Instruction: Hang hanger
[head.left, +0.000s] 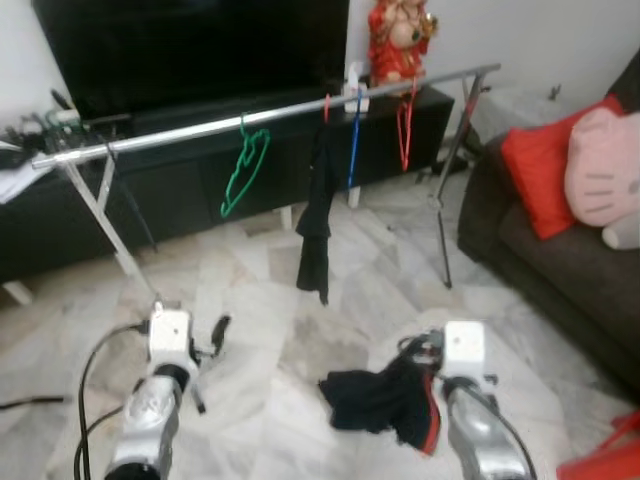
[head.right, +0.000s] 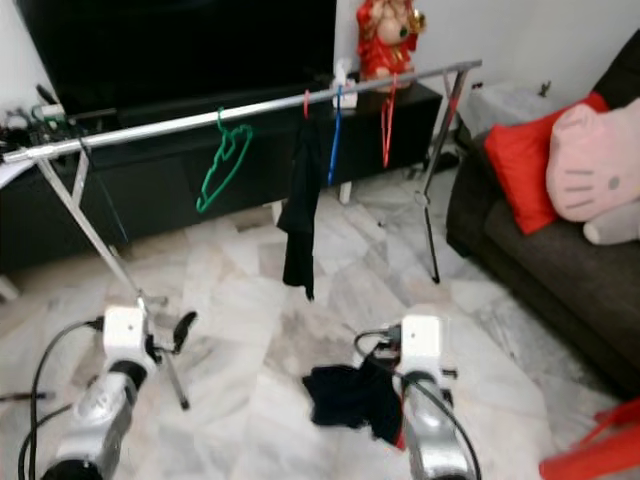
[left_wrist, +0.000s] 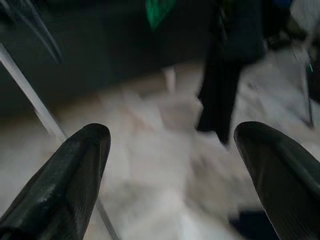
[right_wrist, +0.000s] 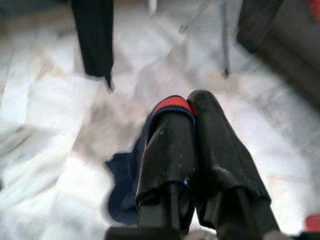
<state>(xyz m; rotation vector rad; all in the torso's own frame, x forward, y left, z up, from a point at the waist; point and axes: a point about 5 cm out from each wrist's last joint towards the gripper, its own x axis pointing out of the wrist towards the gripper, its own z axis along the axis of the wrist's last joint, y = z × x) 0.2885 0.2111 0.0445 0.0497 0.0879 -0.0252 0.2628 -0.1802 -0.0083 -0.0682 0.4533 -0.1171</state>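
Note:
A silver rail (head.left: 260, 118) of a drying rack crosses the room. On it hang a green hanger (head.left: 245, 165), a hanger carrying a long black garment (head.left: 318, 215), a blue hanger (head.left: 354, 140) and a red hanger (head.left: 405, 130). My right gripper (right_wrist: 187, 107) is low over the floor, shut on a dark garment with red trim (head.left: 385, 400) that droops from its fingers. My left gripper (left_wrist: 172, 145) is open and holds nothing, near the rack's left leg (head.left: 120, 250).
A black TV cabinet (head.left: 200, 180) stands behind the rack, with a red figure (head.left: 398, 40) on it. A dark sofa (head.left: 560, 260) with a red cushion (head.left: 540, 170) and a pink plush cushion (head.left: 600, 170) is at the right. The rack's right leg (head.left: 445, 200) stands beside it.

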